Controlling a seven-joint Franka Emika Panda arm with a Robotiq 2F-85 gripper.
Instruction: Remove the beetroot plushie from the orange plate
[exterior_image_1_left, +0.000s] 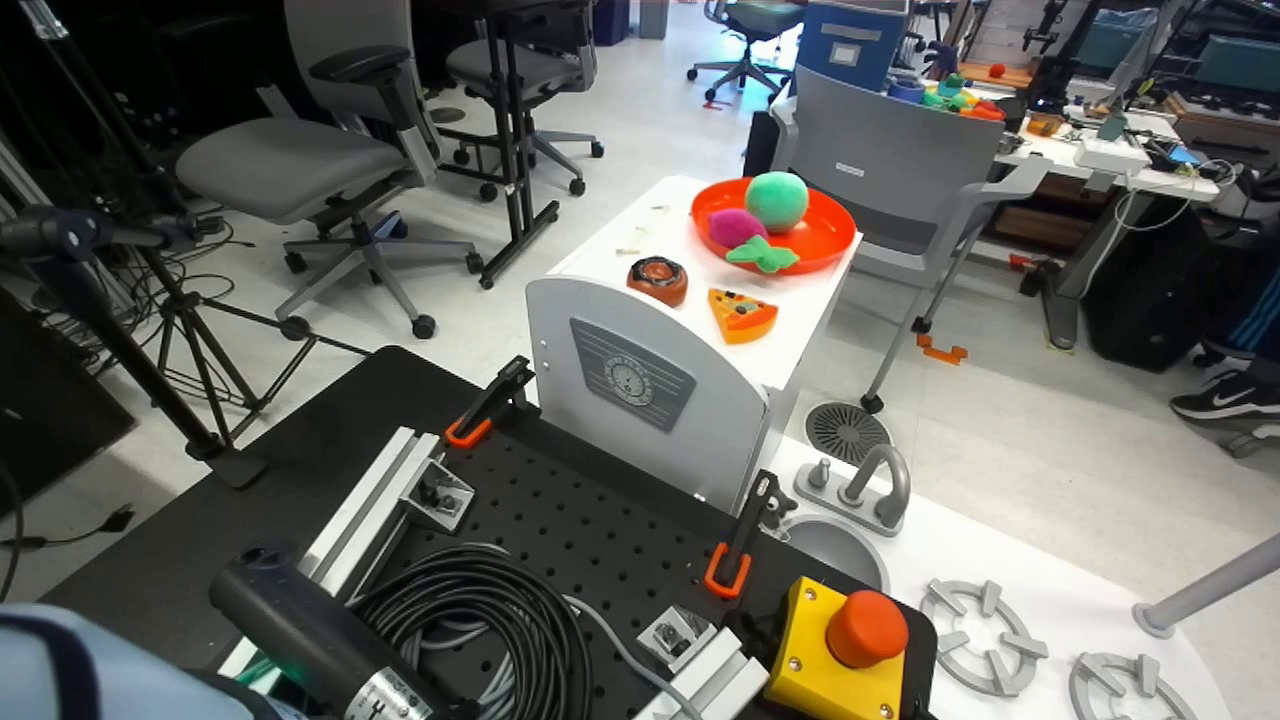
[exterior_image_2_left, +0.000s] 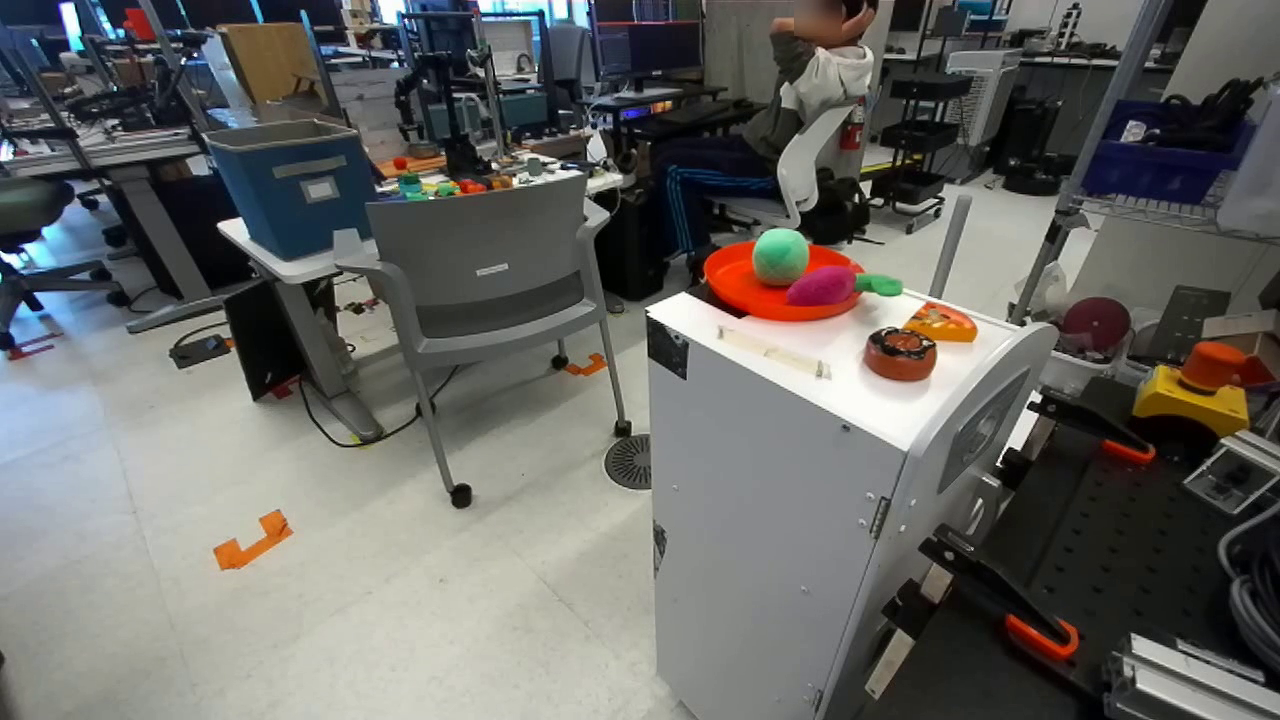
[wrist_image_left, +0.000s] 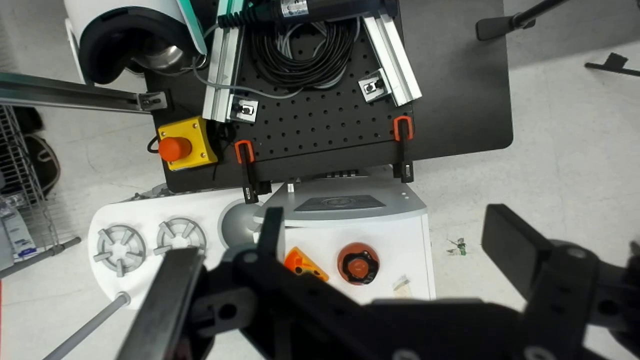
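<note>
Presently noting beetroot plushie (exterior_image_1_left: 735, 228) inside orange plate (exterior_image_1_left: 830, 228), just beside green ball (exterior_image_1_left: 778, 201), with leafy end (exterior_image_2_left: 880, 286) over plate's rim. Also seeing pizza-slice toy (exterior_image_1_left: 742, 318) and round brown toy (exterior_image_1_left: 660, 287) on white worktop (exterior_image_1_left: 798, 300), outside plate but near it. In wrist view, finding end effector (wrist_image_left: 385, 230) spread wide, fingers (wrist_image_left: 510, 245) well apart.

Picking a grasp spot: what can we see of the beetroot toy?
The beetroot toy is plump, magenta and soft-looking, like cloth, with a green leafy top. It lies on its side on the orange plate, top reaching past the rim, close beside the green ball, contact unclear. The wrist view doesn't show it.
</note>
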